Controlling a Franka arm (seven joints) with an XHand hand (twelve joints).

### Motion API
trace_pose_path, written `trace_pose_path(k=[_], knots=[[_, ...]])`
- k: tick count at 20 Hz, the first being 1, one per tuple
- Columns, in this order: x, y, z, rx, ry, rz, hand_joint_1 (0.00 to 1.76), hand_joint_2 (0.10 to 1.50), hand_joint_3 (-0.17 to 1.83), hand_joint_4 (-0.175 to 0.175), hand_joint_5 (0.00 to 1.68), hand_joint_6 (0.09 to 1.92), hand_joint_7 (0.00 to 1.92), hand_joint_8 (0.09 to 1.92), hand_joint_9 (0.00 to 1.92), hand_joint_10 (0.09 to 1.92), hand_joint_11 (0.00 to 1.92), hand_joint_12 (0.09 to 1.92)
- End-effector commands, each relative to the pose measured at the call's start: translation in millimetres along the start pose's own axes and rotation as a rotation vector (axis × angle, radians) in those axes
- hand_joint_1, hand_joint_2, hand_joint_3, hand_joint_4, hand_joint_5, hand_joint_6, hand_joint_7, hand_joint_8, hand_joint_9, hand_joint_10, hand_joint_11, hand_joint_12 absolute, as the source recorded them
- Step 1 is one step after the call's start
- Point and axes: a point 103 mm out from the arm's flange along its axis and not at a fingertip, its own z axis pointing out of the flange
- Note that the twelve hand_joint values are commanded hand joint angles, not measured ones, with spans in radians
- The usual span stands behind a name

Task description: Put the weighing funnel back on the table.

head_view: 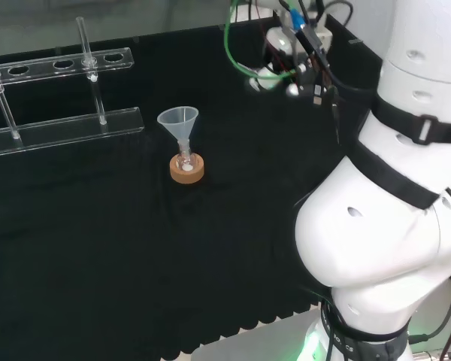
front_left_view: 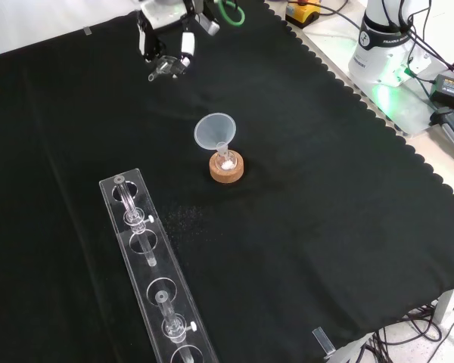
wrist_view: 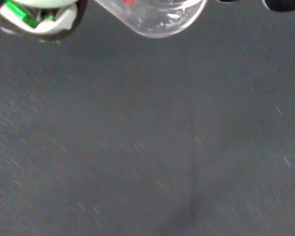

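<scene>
One black cloth [front_left_view: 325,249]; robot hand [front_left_view: 169,47] holds weighing funnel [front_left_view: 161,72].

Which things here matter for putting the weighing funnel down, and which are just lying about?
For the job: hand, the weighing funnel it holds, black cloth.
Lying about: funnel, small flask, cork ring, clear rack.

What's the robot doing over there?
The robot hand holds a small clear weighing funnel over the black cloth, at the far end in the front view. It does not look set down yet. The big funnel stands in a little flask on a cork ring in the middle of the cloth, away from the robot hand. A clear rack lies nearer the front camera.
</scene>
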Motion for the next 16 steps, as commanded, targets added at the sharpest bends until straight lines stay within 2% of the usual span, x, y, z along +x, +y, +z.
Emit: trace_pose_path(k=[1, 5, 9, 11, 16], knots=[[-26.8, -11.6, 48.1, 0.067, -0.061, 0.047, 1.21, 0.52, 0.86, -0.175, 1.36, 0.62, 1.71, 0.39, 1.75, 0.09, 1.63, 0.63], [-6.0, -16.5, 61.2, 0.087, -0.121, 0.054, 1.21, 0.52, 0.86, -0.175, 1.36, 0.61, 1.71, 0.39, 1.75, 0.09, 1.63, 0.63], [4.7, -18.8, 69.5, 0.112, -0.161, 0.057, 1.21, 0.52, 0.86, -0.175, 1.36, 0.61, 1.71, 0.39, 1.75, 0.09, 1.63, 0.63], [7.5, -19.3, 74.6, 0.125, -0.175, 0.055, 1.21, 0.52, 0.86, -0.175, 1.36, 0.61, 1.71, 0.39, 1.75, 0.09, 1.63, 0.63], [3.7, -24.2, 89.3, 0.134, -0.166, 0.089, 1.21, 0.52, 0.86, -0.175, 1.36, 0.61, 1.71, 0.39, 1.75, 0.09, 1.63, 0.63]])
